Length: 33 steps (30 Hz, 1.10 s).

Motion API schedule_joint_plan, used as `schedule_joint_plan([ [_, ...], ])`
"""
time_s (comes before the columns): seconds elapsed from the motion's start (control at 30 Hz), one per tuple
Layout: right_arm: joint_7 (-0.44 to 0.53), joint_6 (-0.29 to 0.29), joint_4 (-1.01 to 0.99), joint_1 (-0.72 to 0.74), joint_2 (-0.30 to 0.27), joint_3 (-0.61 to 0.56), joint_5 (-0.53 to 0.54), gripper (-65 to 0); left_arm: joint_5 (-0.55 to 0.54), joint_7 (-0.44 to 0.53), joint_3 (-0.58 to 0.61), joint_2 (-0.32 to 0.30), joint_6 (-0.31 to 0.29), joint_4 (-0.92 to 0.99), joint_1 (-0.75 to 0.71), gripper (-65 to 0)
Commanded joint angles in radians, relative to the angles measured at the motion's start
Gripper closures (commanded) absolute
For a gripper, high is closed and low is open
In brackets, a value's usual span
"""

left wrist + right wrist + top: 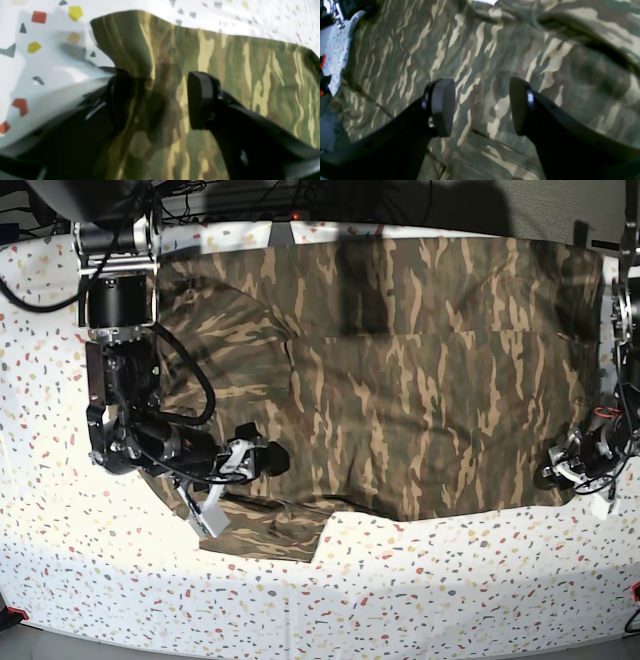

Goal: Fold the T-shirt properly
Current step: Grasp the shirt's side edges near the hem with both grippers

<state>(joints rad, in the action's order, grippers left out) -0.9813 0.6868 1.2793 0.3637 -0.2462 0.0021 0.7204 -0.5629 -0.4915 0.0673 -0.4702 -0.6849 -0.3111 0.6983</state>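
Note:
The camouflage T-shirt (420, 380) lies spread across the speckled white table (400, 580), with a sleeve (265, 530) sticking out at the front left. My right gripper (268, 458) hovers low over the shirt's left part. In the right wrist view it (481, 106) is open, with cloth (495, 37) beneath and nothing between the pads. My left gripper (553, 468) sits at the shirt's right front corner. In the left wrist view it (160, 100) is open, straddling the shirt's edge (225, 62), one finger (120, 100) on the table side and the other finger (200, 100) over the cloth.
Black cables and mounts (240, 200) line the table's back edge. The right arm's column (118, 300) stands over the shirt's back-left corner, the left arm's (625, 310) at the right edge. Bare tablecloth (50, 62) lies in front of the left gripper.

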Motion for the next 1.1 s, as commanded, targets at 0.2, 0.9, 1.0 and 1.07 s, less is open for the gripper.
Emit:
schedule_joint_plan([
  [0.2,0.016,0.011,0.020,0.032,-0.006,0.006,0.016,-32.9,-0.006,-0.003,-0.001,-0.010,-0.013,-0.070,0.024,-34.3],
  [0.9,0.023,0.011,0.020,0.032,-0.006,0.006,0.016,-32.9,0.110,0.176,-0.001,-0.007,0.004,-0.071,0.013,-9.1],
  [1.0,0.029,0.011,0.020,0.032,-0.006,0.006,0.012,-32.9,0.109,0.212,-0.001,-0.009,0.004,-0.071,0.013,0.0],
  [1.07,0.097,0.011,0.020,0.032,-0.006,0.006,-0.053,-32.9,0.110,0.231,-0.001,-0.010,0.004,-0.071,0.014,0.0],
])
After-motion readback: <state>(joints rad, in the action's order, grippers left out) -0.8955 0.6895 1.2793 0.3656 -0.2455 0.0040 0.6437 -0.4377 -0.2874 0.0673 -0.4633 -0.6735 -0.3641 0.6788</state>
